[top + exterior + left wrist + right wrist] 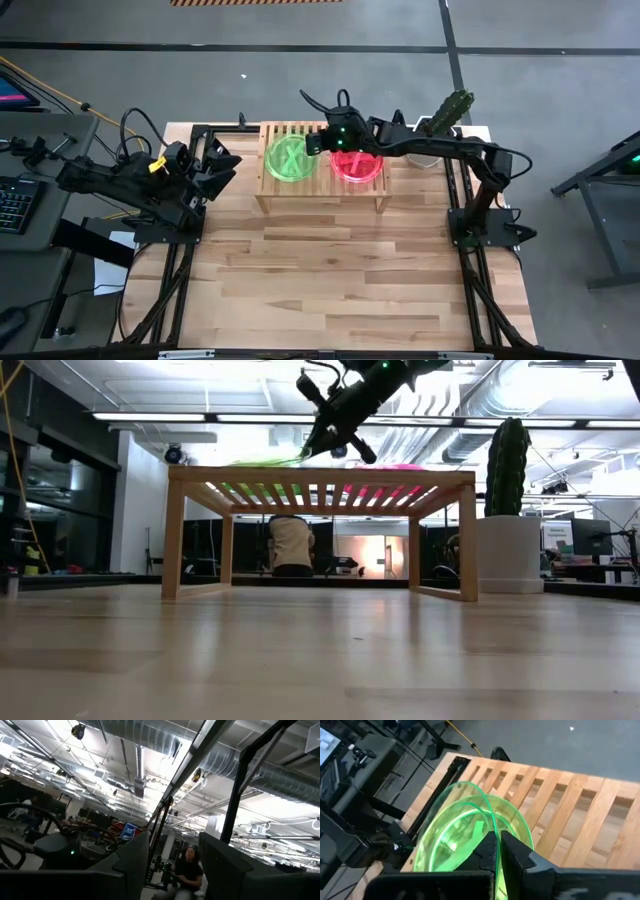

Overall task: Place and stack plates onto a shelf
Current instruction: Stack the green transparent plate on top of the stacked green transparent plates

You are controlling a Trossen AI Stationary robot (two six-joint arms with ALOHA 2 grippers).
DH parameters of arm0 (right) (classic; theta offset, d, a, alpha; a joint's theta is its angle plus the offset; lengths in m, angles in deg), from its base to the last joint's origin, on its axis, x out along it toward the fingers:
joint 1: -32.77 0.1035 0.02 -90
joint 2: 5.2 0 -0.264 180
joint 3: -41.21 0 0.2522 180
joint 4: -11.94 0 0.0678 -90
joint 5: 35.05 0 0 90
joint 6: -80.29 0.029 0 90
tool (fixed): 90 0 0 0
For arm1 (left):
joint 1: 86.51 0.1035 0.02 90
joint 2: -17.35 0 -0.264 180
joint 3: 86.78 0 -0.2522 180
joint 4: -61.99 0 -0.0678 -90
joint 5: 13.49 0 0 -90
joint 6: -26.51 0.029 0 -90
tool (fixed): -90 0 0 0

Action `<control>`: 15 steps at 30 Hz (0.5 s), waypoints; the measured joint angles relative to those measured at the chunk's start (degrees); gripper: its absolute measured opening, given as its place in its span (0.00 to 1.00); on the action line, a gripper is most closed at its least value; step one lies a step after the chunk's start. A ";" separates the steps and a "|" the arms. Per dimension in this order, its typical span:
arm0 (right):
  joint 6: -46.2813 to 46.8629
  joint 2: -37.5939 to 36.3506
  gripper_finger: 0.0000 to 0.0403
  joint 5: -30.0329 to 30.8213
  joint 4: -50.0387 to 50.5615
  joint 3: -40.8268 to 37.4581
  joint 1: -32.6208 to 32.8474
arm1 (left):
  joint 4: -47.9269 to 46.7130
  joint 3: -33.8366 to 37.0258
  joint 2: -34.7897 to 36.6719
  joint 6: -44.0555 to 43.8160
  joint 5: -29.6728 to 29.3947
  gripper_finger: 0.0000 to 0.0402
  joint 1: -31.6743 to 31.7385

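Two stacks of plates on the shelf (320, 168): green plates (289, 160) toward its left, pink-red plates (357, 165) toward its right. Right tool (318, 142) closed on a green plate's rim, over the green stack's edge. Left tool (226, 165) open, empty, beside the bench's left edge.

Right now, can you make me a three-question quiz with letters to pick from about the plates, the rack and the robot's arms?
1. Where do the plates lie?
A. on the shelf
B. on the floor
C. on the bare tabletop

2. What colour is the stack nearer the left arm?
A. blue
B. green
C. yellow

3. How are the right gripper's fingers?
A. wide open
B. missing
C. shut

Answers:
1 A: both stacks rest on the slatted top.
2 B: the green plates sit beside the pink-red plates.
3 C: the right gripper has its fingers shut on a green plate's rim above the green stack, while the left gripper waits open by the table's edge.
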 joint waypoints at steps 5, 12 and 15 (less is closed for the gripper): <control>2.44 0.05 0.00 0.24 0.35 0.00 0.01 | -0.08 0.00 0.00 0.05 0.02 0.40 0.00; 5.11 0.09 0.03 0.26 0.31 0.00 -0.04 | -0.32 0.00 0.00 0.12 0.02 0.40 0.00; 5.58 0.20 0.12 0.28 -0.11 0.00 -0.02 | -0.32 0.02 0.00 0.10 0.00 0.40 0.00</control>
